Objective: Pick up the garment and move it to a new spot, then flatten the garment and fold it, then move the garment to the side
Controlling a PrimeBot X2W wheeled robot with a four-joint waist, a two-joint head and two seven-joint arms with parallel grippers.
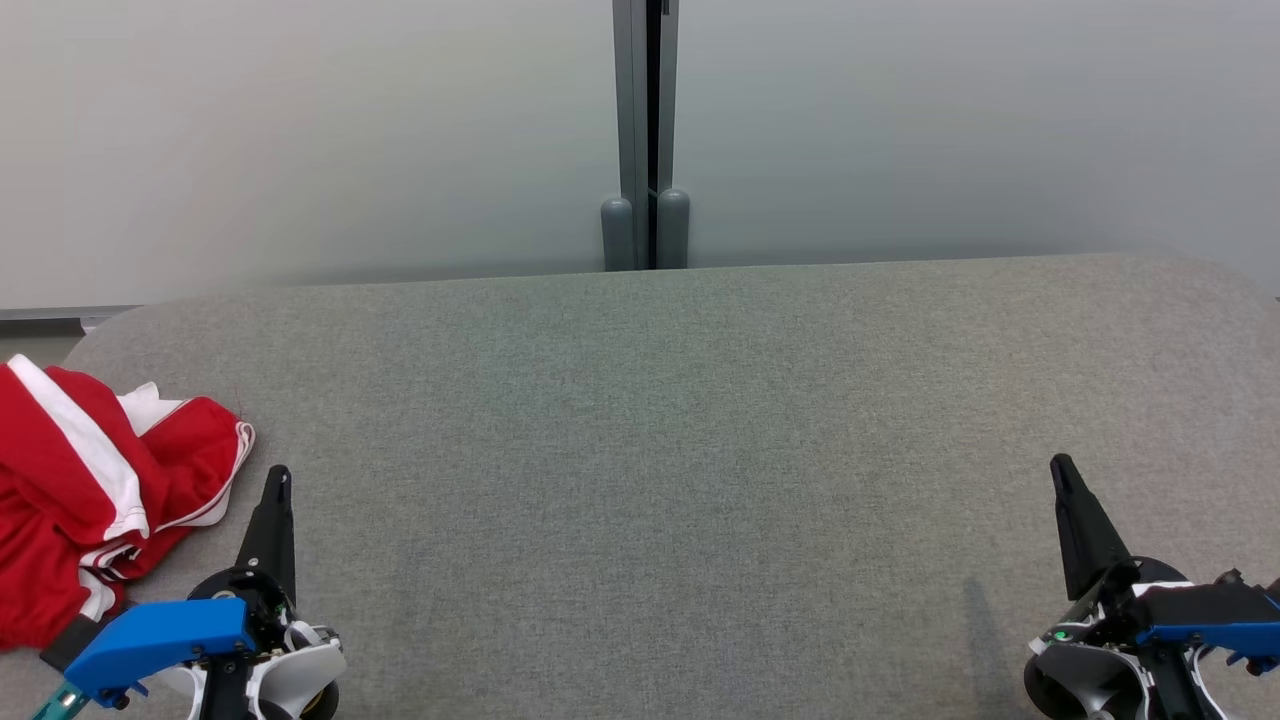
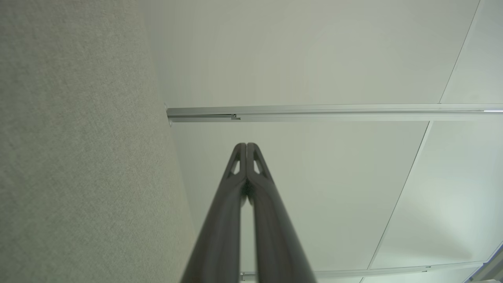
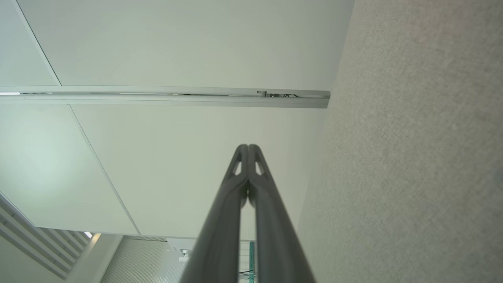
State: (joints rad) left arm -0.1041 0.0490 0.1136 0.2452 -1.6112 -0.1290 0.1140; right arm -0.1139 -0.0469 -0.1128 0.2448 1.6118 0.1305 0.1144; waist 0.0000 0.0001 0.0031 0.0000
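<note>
**Q:** Nearest first: how do your two tools stand?

**A:** Lower left of the head view, your left gripper [image 1: 279, 474]: both dark fingers pressed together into one spike, with nothing between them. Lower right, your right gripper [image 1: 1060, 466]: the same, fingers together and empty. Each wrist view agrees, with the tips meeting in front of pale panels and grey felt running down one side.

**Q:** And the garment?

**A:** Just beside your left gripper, on its outer side, is the red garment [image 1: 90, 490] with white stripes. It lies crumpled in a heap at the left end of the grey felt table [image 1: 700, 420]. The cloth runs past the view's left border, so you cannot tell how much more of it there is or whether part hangs over the rim. The left fingers point past its near edge and appear not to touch it.

**Q:** What lies beyond?

**A:** Middle ground: the felt stretches across to the table's right end. Far ground: frosted wall panels [image 1: 300, 130], joined by a grey upright post [image 1: 645, 130] behind the table's far edge.

**Q:** How far along does that put you?

**A:** By my reading, at the very start. The cloth is bunched, neither flat nor folded, and neither tool holds it. What is left for you is to part the left fingers, grip the heap, carry it toward the middle of the felt, spread it, fold it, then set it aside. The heap does sit at one side, but its rumpled state argues against a finished job.
</note>
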